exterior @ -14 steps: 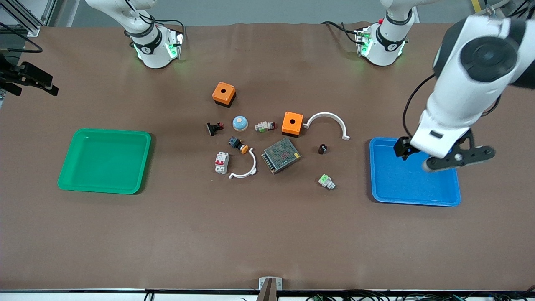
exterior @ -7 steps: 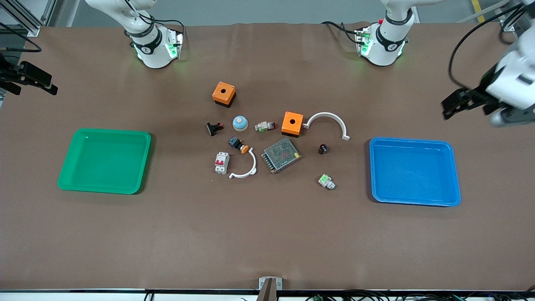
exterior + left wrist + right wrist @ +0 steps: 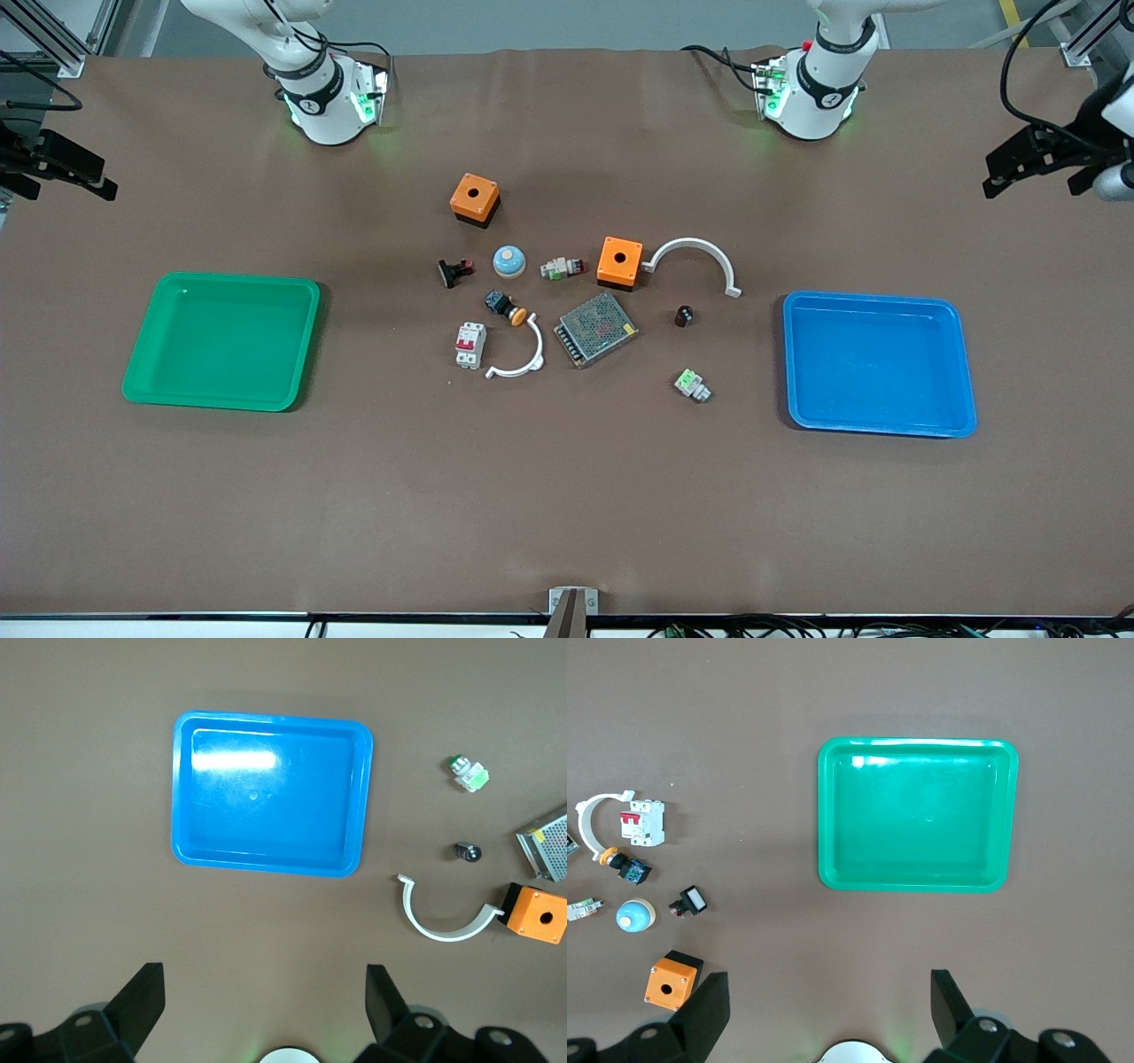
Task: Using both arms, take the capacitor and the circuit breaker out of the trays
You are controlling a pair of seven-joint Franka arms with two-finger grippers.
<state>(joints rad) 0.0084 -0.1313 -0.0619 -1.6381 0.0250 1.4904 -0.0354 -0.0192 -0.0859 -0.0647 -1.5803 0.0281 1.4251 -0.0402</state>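
Spreading across the whole scene, the brown table [image 3: 567, 496] carries two trays: a green tray [image 3: 221, 341] toward the right arm's end and a blue tray [image 3: 880, 363] toward the left arm's end, both with nothing in them. Up at that end hangs the left gripper [image 3: 1036, 168], over bare table near the edge, its fingers [image 3: 142, 1001] spread wide with nothing between them. At the other end the right gripper [image 3: 58, 168] hangs over the table's edge, fingers [image 3: 709, 1005] likewise parted and holding nothing.

Between the trays lies a cluster of parts. A metal mesh power supply [image 3: 596, 329] sits in the middle, with a white curved bracket [image 3: 695, 260] touching an orange box [image 3: 619, 262]; a second orange box [image 3: 474, 199] lies closer to the robot bases. The breaker [image 3: 469, 345] lies at the cluster's green-tray side, just beside a smaller white arc [image 3: 523, 354]. The capacitor [image 3: 683, 315] stands alone between the power supply and the blue tray.
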